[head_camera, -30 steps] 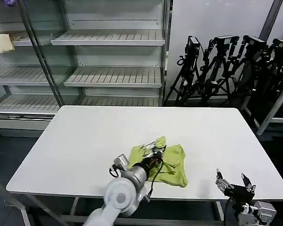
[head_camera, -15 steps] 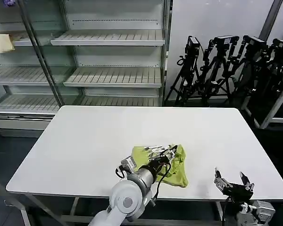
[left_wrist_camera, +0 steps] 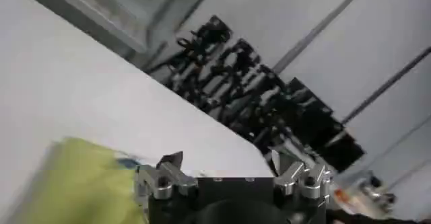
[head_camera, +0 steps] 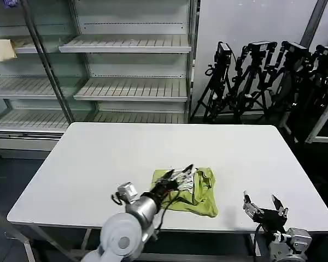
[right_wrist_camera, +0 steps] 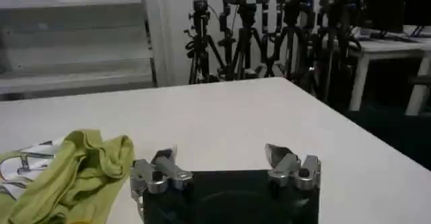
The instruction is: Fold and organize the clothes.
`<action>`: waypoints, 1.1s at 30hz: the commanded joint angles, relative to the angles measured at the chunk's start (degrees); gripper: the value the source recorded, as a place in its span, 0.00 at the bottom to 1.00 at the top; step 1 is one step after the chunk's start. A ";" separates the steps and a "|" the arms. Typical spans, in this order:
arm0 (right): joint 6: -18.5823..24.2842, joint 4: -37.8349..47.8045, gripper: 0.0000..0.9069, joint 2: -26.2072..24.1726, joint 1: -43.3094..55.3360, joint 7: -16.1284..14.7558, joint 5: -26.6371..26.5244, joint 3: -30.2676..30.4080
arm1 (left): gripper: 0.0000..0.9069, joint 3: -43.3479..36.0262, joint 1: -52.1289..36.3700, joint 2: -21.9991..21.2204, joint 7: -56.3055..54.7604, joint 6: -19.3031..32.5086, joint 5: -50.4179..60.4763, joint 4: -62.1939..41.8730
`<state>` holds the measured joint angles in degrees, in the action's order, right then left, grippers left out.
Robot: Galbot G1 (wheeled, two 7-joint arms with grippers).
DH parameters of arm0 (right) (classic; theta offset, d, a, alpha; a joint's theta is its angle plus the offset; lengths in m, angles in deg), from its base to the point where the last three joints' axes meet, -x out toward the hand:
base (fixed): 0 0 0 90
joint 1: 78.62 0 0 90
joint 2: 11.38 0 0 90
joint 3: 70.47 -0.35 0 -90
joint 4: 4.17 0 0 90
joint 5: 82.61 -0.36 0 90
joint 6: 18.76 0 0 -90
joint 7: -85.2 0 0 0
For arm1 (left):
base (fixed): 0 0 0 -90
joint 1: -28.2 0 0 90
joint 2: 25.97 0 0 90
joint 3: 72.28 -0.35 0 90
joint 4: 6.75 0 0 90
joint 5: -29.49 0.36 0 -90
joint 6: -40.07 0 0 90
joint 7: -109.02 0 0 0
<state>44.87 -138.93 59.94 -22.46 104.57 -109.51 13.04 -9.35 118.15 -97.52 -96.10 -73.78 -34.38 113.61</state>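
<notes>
I see the lime yellow-green T-shirt (head_camera: 195, 192) lying bunched on the white tabletop (head_camera: 109, 158), toward its near edge and a little right of centre. It is a crumpled, roughly squarish heap of thin soft fabric, with rolled folds along its far and right sides and a flatter flap spreading toward the near right corner. In the right wrist view the T-shirt (right_wrist_camera: 74, 171) shows thick rounded ridges where the cloth doubles over itself, and something pale with dark print peeks out at its edge; I cannot tell what it is. My left end effector (head_camera: 175, 177) sits over the left part of the heap, its fingers spread apart with nothing between them; the left wrist view shows the left end effector (left_wrist_camera: 232, 178) parted above the green cloth (left_wrist_camera: 74, 185). My right end effector (head_camera: 264, 206) hovers at the near right edge of the tabletop, well apart from the shirt, fingers also apart and empty.
</notes>
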 commanded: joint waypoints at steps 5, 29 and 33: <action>-0.06 1.22 1.00 -0.41 1.40 0.08 0.11 1.26 | 1.00 6.45 3.97 7.99 1.36 -2.04 6.28 -3.36; -0.12 -1.23 1.00 0.55 -1.72 0.23 -0.03 -2.03 | 1.00 1.56 -0.50 -0.95 0.38 -4.71 -4.13 -11.59; -0.19 -1.62 1.00 0.83 -1.88 0.40 -0.03 -2.15 | 0.50 1.96 -0.26 -1.21 0.39 -3.53 -7.41 -11.40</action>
<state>44.74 -140.21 60.68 -24.04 104.86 -109.54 11.16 -7.10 118.20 -97.56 -95.51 -77.51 -36.10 103.81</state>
